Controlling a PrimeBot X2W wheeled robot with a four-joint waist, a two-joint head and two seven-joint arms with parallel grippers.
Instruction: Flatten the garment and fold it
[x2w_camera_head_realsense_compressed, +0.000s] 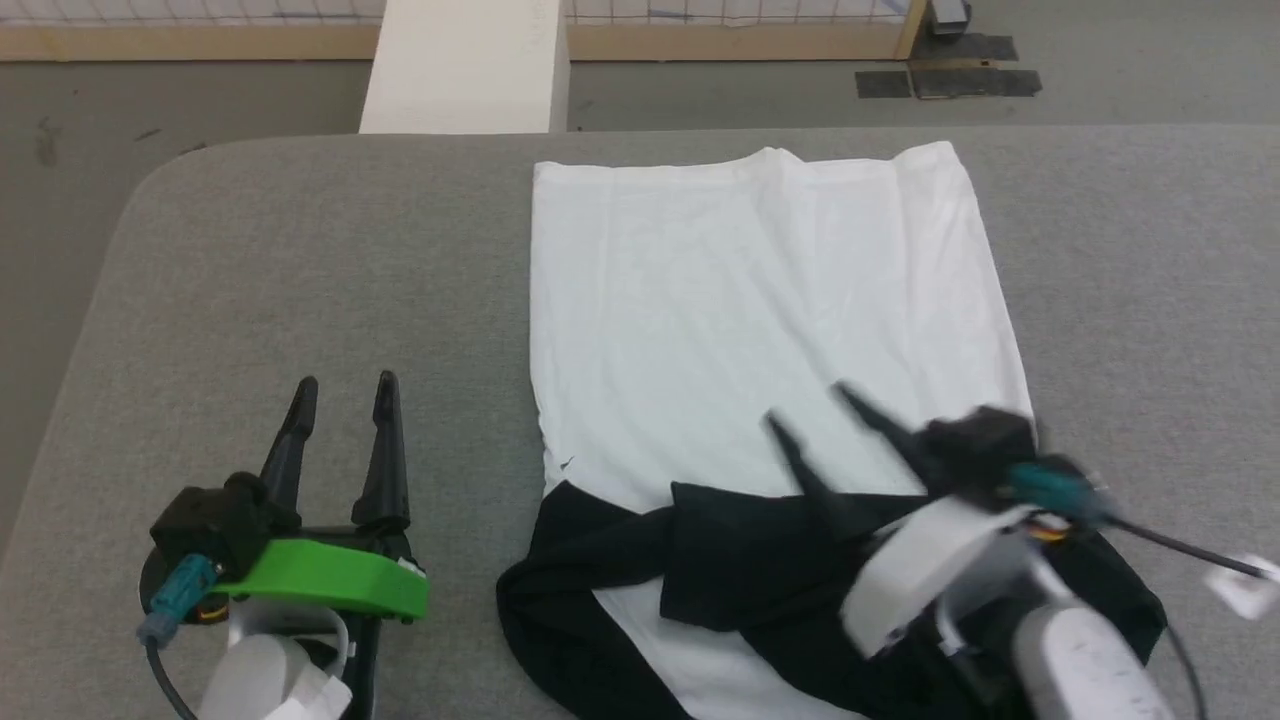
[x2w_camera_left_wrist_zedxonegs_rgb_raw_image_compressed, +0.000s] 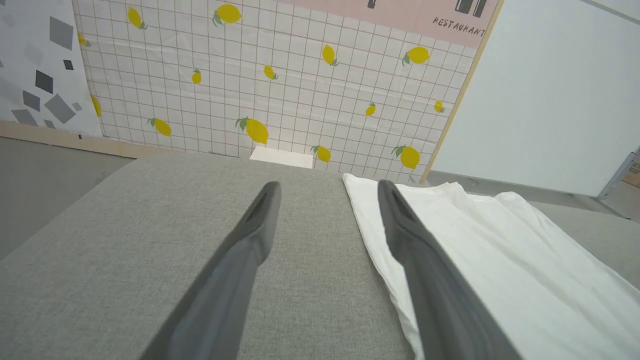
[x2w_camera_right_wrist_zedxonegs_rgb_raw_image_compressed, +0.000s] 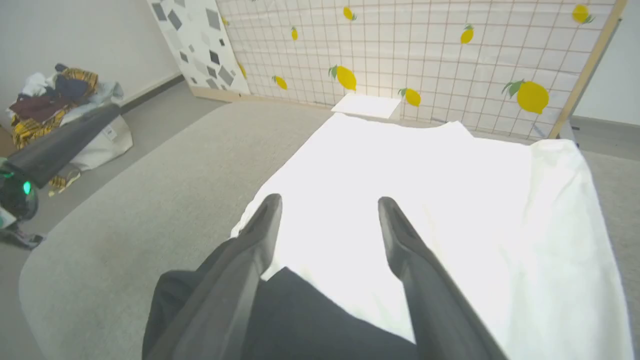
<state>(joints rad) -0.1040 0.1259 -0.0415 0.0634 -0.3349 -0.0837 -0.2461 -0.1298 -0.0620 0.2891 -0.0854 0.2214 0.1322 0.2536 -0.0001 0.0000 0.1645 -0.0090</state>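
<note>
The garment (x2w_camera_head_realsense_compressed: 760, 310) lies on the grey table, its white body panel spread flat toward the far edge, its black sleeves and shoulders bunched and folded at the near end (x2w_camera_head_realsense_compressed: 720, 560). My right gripper (x2w_camera_head_realsense_compressed: 805, 405) hovers open over the border of black and white cloth, nothing between its fingers; the right wrist view shows the white panel (x2w_camera_right_wrist_zedxonegs_rgb_raw_image_compressed: 425, 190) ahead and black cloth (x2w_camera_right_wrist_zedxonegs_rgb_raw_image_compressed: 310, 320) beneath. My left gripper (x2w_camera_head_realsense_compressed: 345, 385) hovers open above bare table, left of the garment. In the left wrist view the garment's white edge (x2w_camera_left_wrist_zedxonegs_rgb_raw_image_compressed: 480, 240) shows between the fingers, by the right one.
The grey padded table (x2w_camera_head_realsense_compressed: 300, 260) has a rounded far-left corner. A white block (x2w_camera_head_realsense_compressed: 465, 65) stands on the floor beyond the far edge. A lemon-print grid wall (x2w_camera_left_wrist_zedxonegs_rgb_raw_image_compressed: 280, 75) stands behind. A heap of clothes (x2w_camera_right_wrist_zedxonegs_rgb_raw_image_compressed: 55, 95) sits on the floor at the side.
</note>
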